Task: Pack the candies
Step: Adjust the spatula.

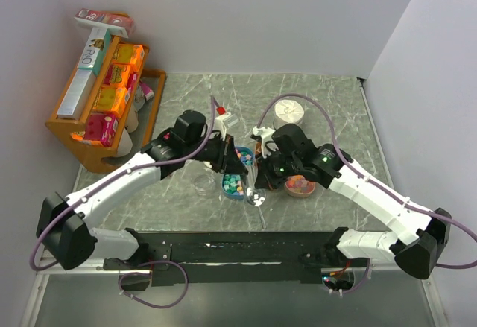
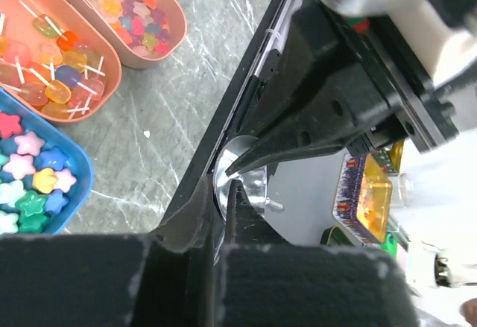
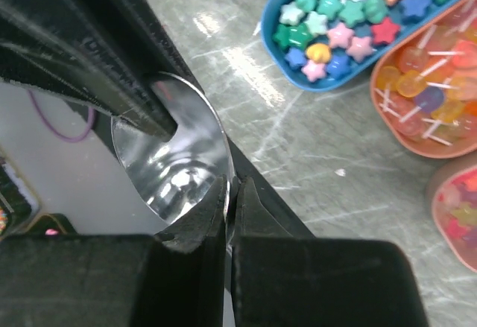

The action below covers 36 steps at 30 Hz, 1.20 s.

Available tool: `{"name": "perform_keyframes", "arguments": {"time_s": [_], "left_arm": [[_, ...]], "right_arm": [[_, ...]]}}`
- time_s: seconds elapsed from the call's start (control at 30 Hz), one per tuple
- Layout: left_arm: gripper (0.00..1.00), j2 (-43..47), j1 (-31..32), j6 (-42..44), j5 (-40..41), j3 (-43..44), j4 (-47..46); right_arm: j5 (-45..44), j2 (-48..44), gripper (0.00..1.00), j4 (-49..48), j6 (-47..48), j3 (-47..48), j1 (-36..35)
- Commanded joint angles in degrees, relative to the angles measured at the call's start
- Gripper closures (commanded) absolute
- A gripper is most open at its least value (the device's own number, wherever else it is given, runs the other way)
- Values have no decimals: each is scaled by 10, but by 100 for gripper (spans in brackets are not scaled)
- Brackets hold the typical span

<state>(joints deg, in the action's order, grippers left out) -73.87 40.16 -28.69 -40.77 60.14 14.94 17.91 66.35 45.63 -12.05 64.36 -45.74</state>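
Both tools are clamped on the rim of the metal ladle [image 3: 175, 167] at lower left of the right wrist view, the left gripper [image 2: 226, 193] on one side and the right gripper [image 3: 231, 187] opposite, while the candies [image 3: 343, 21] lie in the blue tray [image 3: 328, 83] at upper right.

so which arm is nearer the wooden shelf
Left. The left arm passes close beside the shelf, just below it in the top view; the right arm is far off on the other side.
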Motion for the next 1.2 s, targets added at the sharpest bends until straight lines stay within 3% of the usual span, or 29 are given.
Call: {"name": "perform_keyframes", "arguments": {"time_s": [0.0,0.13,0.23,0.3,0.33,0.4,0.47,0.5,0.53,0.57,0.77,0.9,1.07,1.17], "left_arm": [[99,-57,-3,33,-6,39,34],[99,-101,-3,19,-11,80,73],[99,-115,-2,-6,-7,105,82],[99,-111,-3,-28,2,119,79],[99,-111,-2,-34,3,125,79],[99,-115,-3,-53,15,140,77],[99,-128,-4,-61,19,156,86],[99,-133,-4,-68,21,174,91],[99,-145,-7,-73,20,183,103],[99,-149,-9,-77,17,191,105],[99,-174,-39,-155,6,227,115],[99,-180,-66,-205,-2,223,114],[99,-184,-84,-245,-28,199,94],[99,-185,-90,-245,-32,192,94]], "right_arm": [[67,-42,100,-22,23,20,-4],[14,-46,100,-21,12,26,-4],[-73,-60,100,-26,-21,19,-4],[-137,-71,90,-32,-42,8,-4],[-152,-87,78,-39,-56,2,-5],[-178,-117,66,-57,-60,-20,-4],[-211,-141,46,-75,-65,-41,-4],[-229,-164,22,-78,-66,-45,-4],[-240,-175,8,-81,-66,-52,-3],[-247,-183,1,-86,-64,-56,-3],[-240,-185,2,-49,-45,-45,-5],[-213,-164,23,-41,-43,-42,-5],[-220,-146,35,-48,-44,-50,-10],[-230,-127,48,-54,-43,-51,-12]]}}
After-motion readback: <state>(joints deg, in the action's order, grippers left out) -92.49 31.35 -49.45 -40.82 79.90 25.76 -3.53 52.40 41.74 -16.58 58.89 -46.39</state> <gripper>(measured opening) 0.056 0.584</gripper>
